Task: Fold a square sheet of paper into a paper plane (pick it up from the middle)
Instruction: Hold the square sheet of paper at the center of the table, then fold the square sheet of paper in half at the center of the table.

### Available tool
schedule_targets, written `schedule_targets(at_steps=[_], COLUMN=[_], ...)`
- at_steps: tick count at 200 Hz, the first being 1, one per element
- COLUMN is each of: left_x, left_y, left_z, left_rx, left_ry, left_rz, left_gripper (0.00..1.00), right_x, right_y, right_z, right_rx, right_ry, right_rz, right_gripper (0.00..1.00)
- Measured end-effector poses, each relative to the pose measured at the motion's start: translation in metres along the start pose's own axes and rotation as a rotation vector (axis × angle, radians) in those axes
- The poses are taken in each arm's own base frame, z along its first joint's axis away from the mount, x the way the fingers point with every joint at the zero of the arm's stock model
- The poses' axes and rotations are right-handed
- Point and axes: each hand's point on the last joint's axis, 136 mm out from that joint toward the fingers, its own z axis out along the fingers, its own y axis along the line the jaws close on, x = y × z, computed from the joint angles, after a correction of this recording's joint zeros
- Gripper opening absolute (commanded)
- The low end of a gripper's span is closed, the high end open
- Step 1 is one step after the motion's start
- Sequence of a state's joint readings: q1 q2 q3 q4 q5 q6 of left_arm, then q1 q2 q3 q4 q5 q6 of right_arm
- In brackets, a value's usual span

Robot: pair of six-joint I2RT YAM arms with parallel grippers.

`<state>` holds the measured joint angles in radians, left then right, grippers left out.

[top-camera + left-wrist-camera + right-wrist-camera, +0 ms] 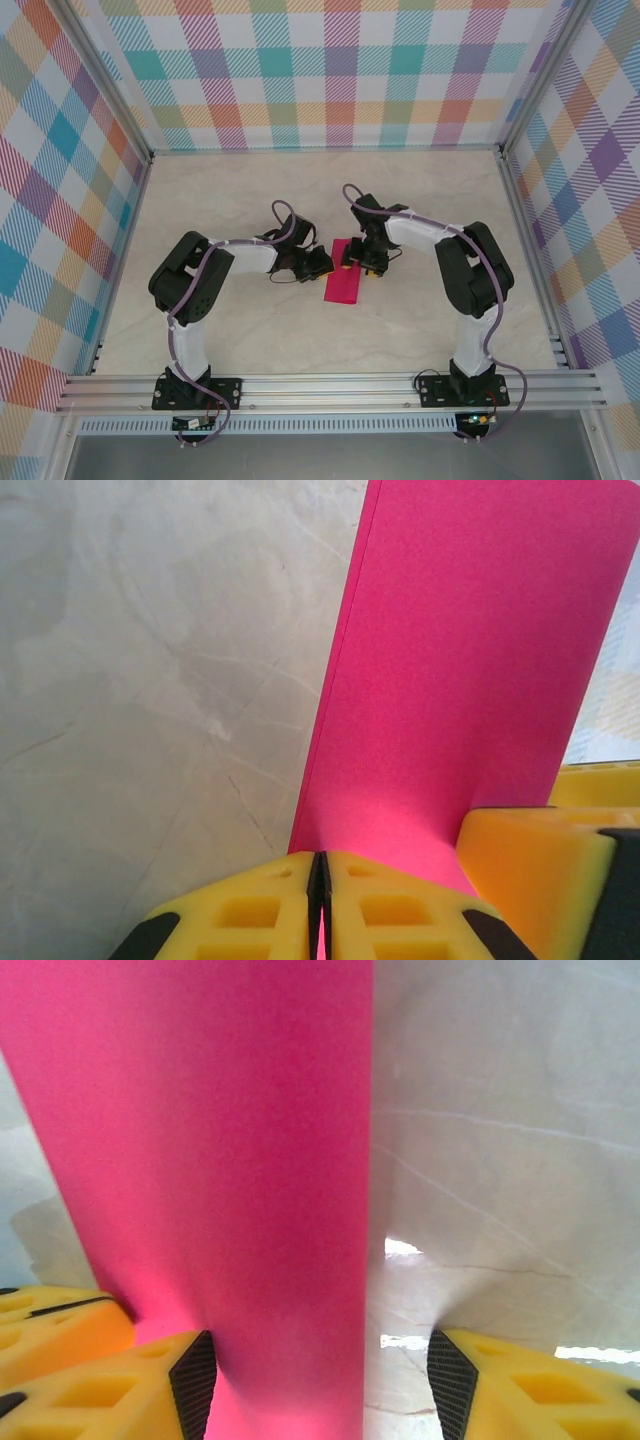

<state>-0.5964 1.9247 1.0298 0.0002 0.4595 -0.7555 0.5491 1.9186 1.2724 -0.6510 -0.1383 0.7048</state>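
Square sheet of paper (342, 272) lies on the worktop (250, 200), folded to a narrow rectangle; nose and wing folds appear outstanding. Left end effector (320, 868) pressed together, pinching its edge. Right end effector (320, 1365) spread astride it.

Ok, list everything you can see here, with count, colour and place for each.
folded magenta-pink sheet of paper: one, magenta-pink, mid-table between the grippers.
marbled table top: one, pale beige, under everything.
plaid walls: three, multicoloured, left, back and right.
aluminium rail: one, silver, near edge, under both arm bases.
left gripper: one, yellow and black, shut, apparently pinching the paper's left edge.
right gripper: one, yellow and black, open, paper's right edge between its fingers.
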Motion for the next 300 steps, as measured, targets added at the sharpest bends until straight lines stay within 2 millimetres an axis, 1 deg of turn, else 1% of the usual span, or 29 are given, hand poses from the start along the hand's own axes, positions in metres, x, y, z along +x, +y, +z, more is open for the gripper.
schedule_targets(at_steps=[11, 19, 35, 46, 60, 72, 85, 99, 119, 133, 153, 191, 262, 300], left_x=[0.0, 0.0, 0.0, 0.0, 0.001, 0.0, 0.001, 0.001, 0.0, 0.001, 0.0, 0.0, 0.001, 0.001], left_y=[0.0, 0.0, 0.0, 0.0, 0.001, 0.0, 0.001, 0.001, 0.001, 0.002, 0.002, 0.002, 0.004, 0.004], left_z=[0.0, 0.0, 0.0, 0.0, 0.0, 0.0, 0.0, 0.0, 0.0, 0.0, 0.0, 0.0, 0.0, 0.001], left_rx=[-0.001, -0.002, -0.006, -0.008, -0.014, -0.016, -0.019, -0.024, -0.033, -0.039, -0.046, -0.05, -0.06, -0.062], left_ry=[0.0, -0.001, 0.0, 0.002, 0.005, 0.005, 0.006, 0.007, 0.01, 0.014, 0.018, 0.016, 0.016, 0.015], left_rz=[0.005, 0.009, 0.013, 0.015, 0.015, 0.015, 0.014, 0.013, 0.009, 0.006, 0.002, 0.001, -0.008, -0.011], left_gripper=[0.11, 0.11, 0.11, 0.11, 0.1, 0.1, 0.09, 0.09, 0.09, 0.09, 0.08, 0.07, 0.06, 0.06], right_x=[0.0, 0.0, -0.002, -0.004, -0.005, -0.006, -0.006, -0.003, 0.002, 0.007, 0.011, 0.012, 0.012, 0.009], right_y=[0.002, 0.005, 0.013, 0.021, 0.031, 0.039, 0.044, 0.042, 0.038, 0.035, 0.034, 0.03, 0.017, 0.017], right_z=[-0.007, -0.015, -0.042, -0.06, -0.077, -0.081, -0.077, -0.065, -0.044, -0.033, -0.024, -0.013, -0.002, 0.002], right_rx=[-0.01, -0.023, -0.068, -0.108, -0.163, -0.202, -0.227, -0.232, -0.228, -0.226, -0.232, -0.223, -0.2, -0.208], right_ry=[-0.013, -0.032, -0.094, -0.136, -0.173, -0.181, -0.17, -0.14, -0.088, -0.054, -0.023, -0.008, -0.006, -0.017], right_rz=[0.009, 0.008, 0.002, -0.005, -0.019, -0.027, -0.033, -0.024, -0.012, -0.004, -0.001, 0.001, 0.01, -0.022], right_gripper=[0.64, 0.64, 0.64, 0.62, 0.57, 0.48, 0.35, 0.25, 0.17, 0.14, 0.13, 0.13, 0.13, 0.14])
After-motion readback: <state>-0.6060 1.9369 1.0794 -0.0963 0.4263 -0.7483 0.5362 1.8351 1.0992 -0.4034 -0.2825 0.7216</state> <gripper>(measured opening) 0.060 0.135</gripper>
